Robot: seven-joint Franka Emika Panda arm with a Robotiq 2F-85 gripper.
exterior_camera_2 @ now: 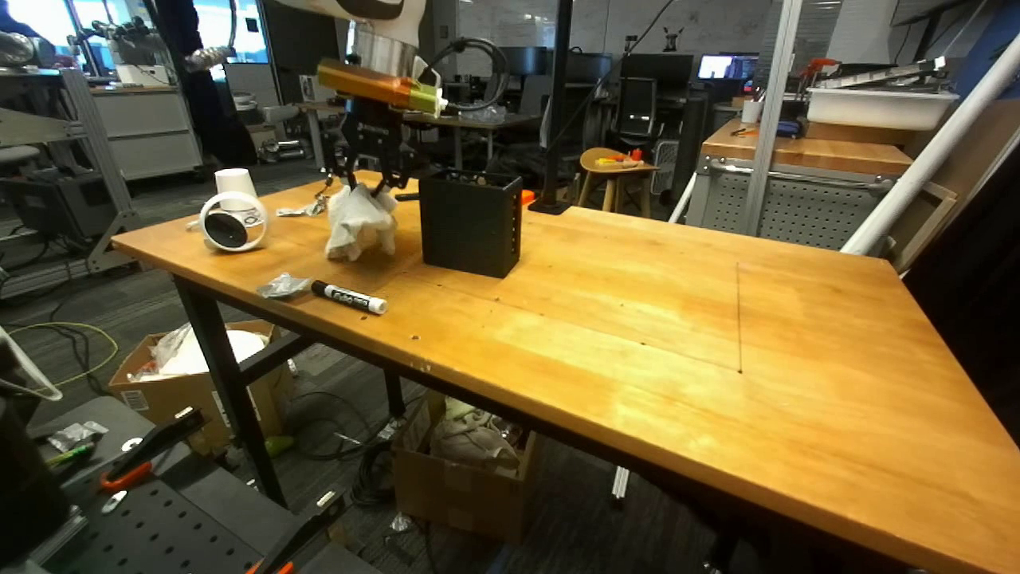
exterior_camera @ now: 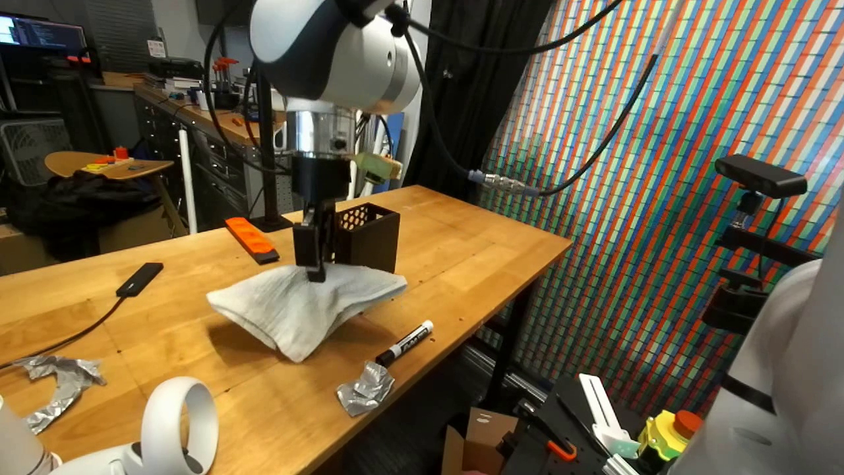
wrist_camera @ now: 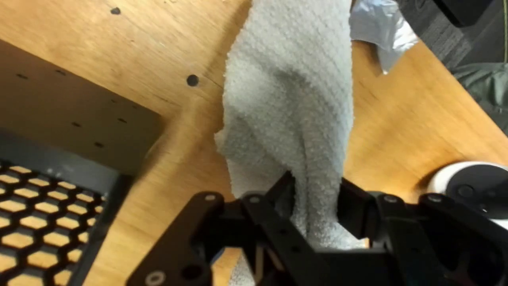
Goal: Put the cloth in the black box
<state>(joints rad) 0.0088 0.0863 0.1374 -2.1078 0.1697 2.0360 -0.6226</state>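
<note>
Nearest in an exterior view, between seven and eight o'clock from the pale cloth [exterior_camera: 300,307], a white ringed controller [exterior_camera: 157,422] sits at the bottom edge on the wooden worktop [exterior_camera: 475,257]. A crumpled foil scrap [exterior_camera: 366,389] lies at five o'clock and, just beside it, a marker [exterior_camera: 407,342] at four, dark end toward the foil. Another foil piece [exterior_camera: 69,382] is well apart at eight.

In the wrist view the hand [wrist_camera: 316,200] grasps the cloth, a fold pinched between its two fingers [wrist_camera: 283,198]. The rest of the cloth spreads out and droops; whether its lowest corner touches the worktop I cannot tell.

At nine o'clock from the cloth lies a small corded black device [exterior_camera: 140,280]. The black box [exterior_camera: 372,244] stands just beside the cloth at one o'clock, upright, its top open, hexagonal holes showing near the rim; a strip of bare wood separates the two in the wrist view. At eleven, a little farther back, lies an orange-topped bar [exterior_camera: 247,235]. Beyond the worktop, a wooden stool [exterior_camera: 62,162] bears small red and yellow pieces [exterior_camera: 120,154] at ten o'clock, and a bench with drawers [exterior_camera: 221,161] stands at eleven.
</note>
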